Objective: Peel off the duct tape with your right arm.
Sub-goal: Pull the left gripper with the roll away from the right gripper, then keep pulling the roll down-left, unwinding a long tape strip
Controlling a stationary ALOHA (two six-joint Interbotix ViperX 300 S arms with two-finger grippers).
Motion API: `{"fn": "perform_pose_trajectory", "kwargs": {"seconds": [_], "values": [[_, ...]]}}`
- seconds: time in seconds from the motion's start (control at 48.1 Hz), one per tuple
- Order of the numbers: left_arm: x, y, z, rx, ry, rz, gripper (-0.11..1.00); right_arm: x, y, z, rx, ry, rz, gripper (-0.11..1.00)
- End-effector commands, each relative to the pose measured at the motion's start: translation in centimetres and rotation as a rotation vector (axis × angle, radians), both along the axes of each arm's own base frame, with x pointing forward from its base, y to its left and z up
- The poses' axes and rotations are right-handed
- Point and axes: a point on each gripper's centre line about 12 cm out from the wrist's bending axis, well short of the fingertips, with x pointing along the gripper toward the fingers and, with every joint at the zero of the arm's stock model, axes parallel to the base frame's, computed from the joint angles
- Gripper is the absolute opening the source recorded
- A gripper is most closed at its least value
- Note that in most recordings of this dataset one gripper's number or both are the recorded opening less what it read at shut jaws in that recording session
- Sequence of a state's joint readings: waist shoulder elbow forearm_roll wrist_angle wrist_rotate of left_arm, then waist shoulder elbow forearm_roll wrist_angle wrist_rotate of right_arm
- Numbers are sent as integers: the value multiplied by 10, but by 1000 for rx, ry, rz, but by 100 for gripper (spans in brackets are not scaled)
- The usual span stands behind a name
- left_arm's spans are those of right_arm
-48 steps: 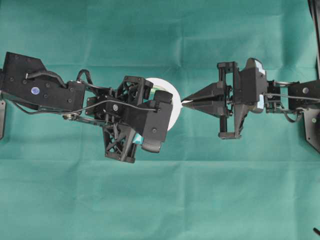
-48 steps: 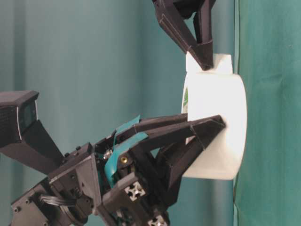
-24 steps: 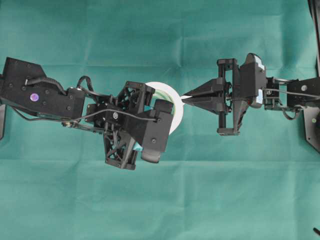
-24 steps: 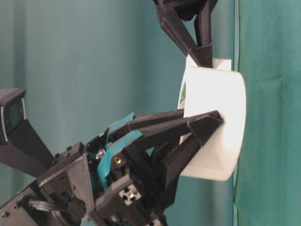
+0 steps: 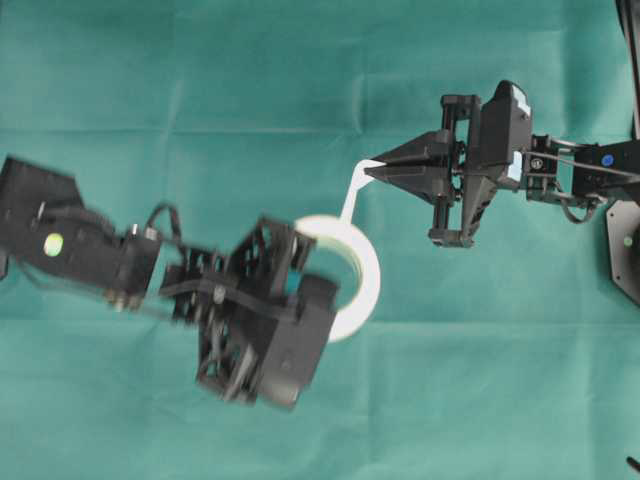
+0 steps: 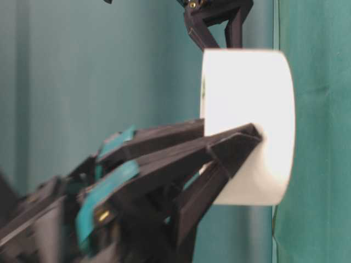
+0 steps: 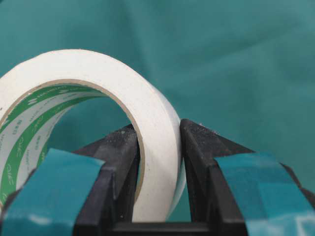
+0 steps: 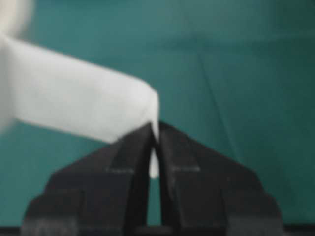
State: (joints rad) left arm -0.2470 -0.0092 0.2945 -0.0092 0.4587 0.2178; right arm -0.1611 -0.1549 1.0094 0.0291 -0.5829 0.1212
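And there it goes — the duct tape [image 5: 345,275] is peeling! A second ago the right gripper [image 5: 372,169] was nose-to-nose with the roll, its tips right at the rim; now the two have come apart, and a white strip [image 5: 352,192] runs taut between the roll and those pointed fingers [image 8: 129,147]. The right wrist view shows them pressed together on the very end of the strip [image 8: 83,105], which folds sharply down into the pinch. Meanwhile the left gripper [image 7: 158,162] has carried the roll down and away from the right gripper in the overhead view, the arm blurred with motion; its fingers [image 7: 120,162] clamp the roll's wall, one inside the green-printed core, one outside. From table level, the roll [image 6: 249,123] hangs about flat in that clamp, close in front of the green cloth [image 6: 318,131]. What it means: the free end is captured and unwinding has begun, both arms sharing the work. I'd judge the peel well started but short; the risk now is that thin pinch slipping as tension builds.
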Motion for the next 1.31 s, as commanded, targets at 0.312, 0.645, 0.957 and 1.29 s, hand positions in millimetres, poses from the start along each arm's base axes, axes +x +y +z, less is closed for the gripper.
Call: {"fn": "perform_pose_trajectory", "kwargs": {"seconds": [0.312, 0.645, 0.957, 1.29], "values": [[1, -31, 41, -20, -157, -88, 22, 6, -20, 4, -6, -16, -56, -9], [1, -48, 53, 37, -254, -183, 22, 7, -38, -2, -14, -20, -105, -9], [1, -50, 67, 30, -347, -192, 22, 12, -50, -13, -11, 0, -133, -9], [1, -57, 82, 35, -438, -219, 21, 15, -59, -28, 0, 40, -156, -9]]}}
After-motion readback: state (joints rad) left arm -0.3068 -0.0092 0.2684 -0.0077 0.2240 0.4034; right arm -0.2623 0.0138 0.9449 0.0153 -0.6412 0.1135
